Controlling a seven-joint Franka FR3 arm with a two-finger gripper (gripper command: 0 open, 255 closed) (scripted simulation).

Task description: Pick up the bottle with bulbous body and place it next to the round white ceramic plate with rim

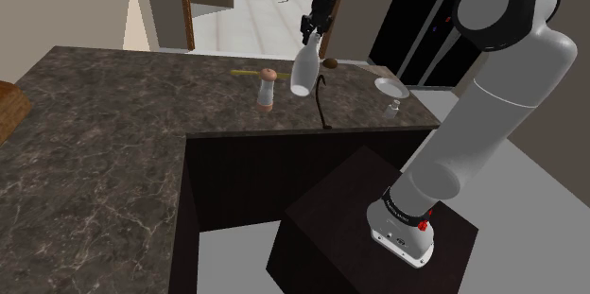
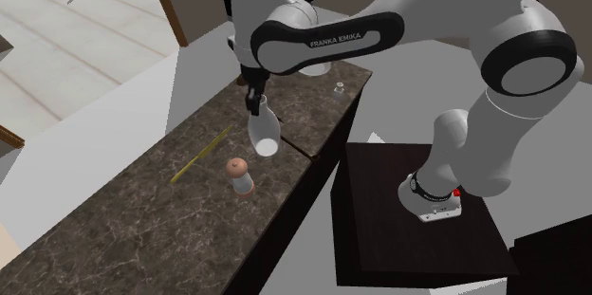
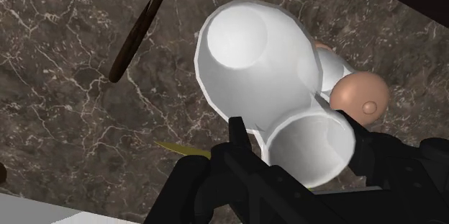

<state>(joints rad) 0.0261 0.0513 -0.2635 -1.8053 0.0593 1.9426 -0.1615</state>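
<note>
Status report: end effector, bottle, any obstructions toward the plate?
End effector shut on white bottle, by neck. Lifted, tilted over counter. Dark rod lies between it and plate; capped shaker nearby.

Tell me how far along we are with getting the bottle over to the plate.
The pick looks done: the gripper is shut on the neck of the white bottle, which hangs above the dark counter. In hand: the carry. Left: the white plate lies farther toward the shoulder view's right, so the bottle must travel there, be set down beside it and released.
</note>
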